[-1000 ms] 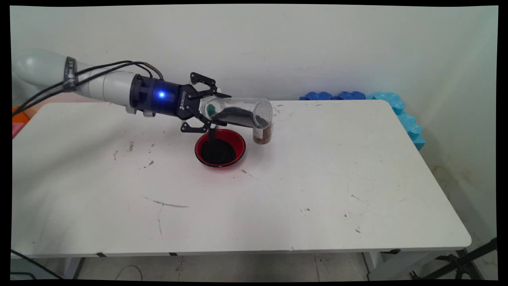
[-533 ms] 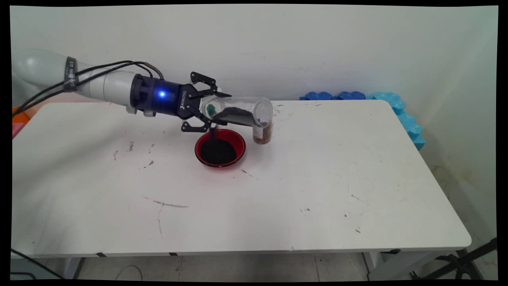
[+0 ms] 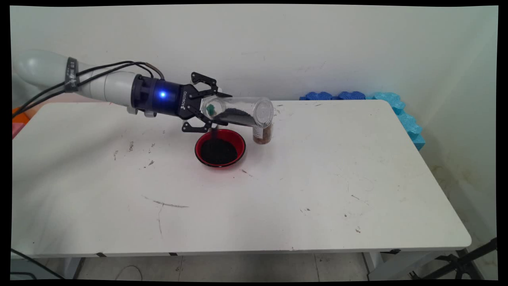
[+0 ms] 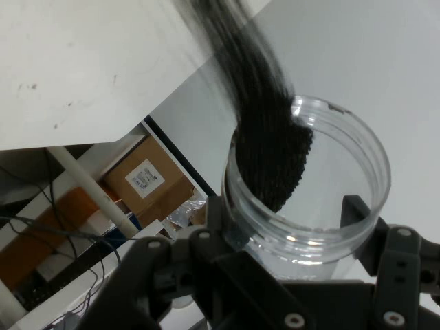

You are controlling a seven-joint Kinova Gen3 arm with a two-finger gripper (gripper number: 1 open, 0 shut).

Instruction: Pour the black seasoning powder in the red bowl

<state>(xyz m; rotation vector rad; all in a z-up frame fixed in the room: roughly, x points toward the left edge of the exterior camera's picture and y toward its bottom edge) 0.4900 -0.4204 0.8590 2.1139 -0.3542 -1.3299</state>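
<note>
My gripper [image 3: 219, 110] is shut on a clear plastic jar [image 3: 242, 112] that lies almost level above the table [image 3: 317, 178], its mouth at the gripper's end and tipped slightly down. Black granules [image 3: 234, 115] lie along its lower side and run in a thin stream into a red bowl [image 3: 239, 140] right below, which holds a dark heap. In the hand view the jar [image 4: 357, 172] sits between my gripper's [image 4: 285, 220] fingers [image 4: 214, 214], and black granules [image 4: 271, 151] stream out over its rim.
A small jar with brown contents [image 3: 262, 135] stands just right of the bowl, partly behind the held jar. Blue foam pieces [image 3: 381, 99] line the table's far right corner. In the hand view a cardboard box [image 4: 144, 182] sits beyond the table edge.
The heap of black granules inside the jar has shrunk as more ran into the bowl. The gripper and jar have hardly moved.
</note>
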